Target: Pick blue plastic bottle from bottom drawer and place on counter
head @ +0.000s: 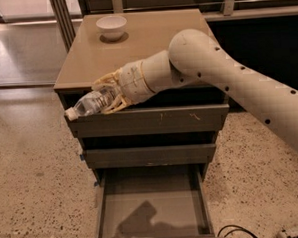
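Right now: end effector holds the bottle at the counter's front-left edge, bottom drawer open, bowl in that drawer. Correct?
Not quite. The camera view shows the bowl on the counter, back left, not in the bottom drawer. The rest stands: the end effector grips the bottle at the counter's front-left edge, drawer open.

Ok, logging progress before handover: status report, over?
Gripper shut on small clear plastic bottle with white cap, at front edge of glossy tan counter. Deep bottom drawer open. White bowl sits back-left on counter, apart.
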`<act>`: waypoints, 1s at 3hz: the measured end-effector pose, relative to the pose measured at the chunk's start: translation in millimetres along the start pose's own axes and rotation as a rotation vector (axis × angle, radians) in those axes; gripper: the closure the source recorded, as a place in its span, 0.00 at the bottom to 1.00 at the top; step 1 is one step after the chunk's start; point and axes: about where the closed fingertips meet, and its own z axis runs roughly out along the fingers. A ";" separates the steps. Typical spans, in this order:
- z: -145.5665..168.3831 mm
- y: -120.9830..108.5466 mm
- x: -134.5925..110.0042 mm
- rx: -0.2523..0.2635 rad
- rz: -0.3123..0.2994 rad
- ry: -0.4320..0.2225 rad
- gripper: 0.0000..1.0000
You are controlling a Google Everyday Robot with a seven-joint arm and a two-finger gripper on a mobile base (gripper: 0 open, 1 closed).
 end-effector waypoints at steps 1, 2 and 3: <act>-12.3 -47.2 -14.9 0.009 -0.076 -0.009 1.00; -14.8 -81.8 -1.7 0.013 -0.083 -0.017 1.00; -22.6 -131.8 57.3 0.053 -0.033 0.007 1.00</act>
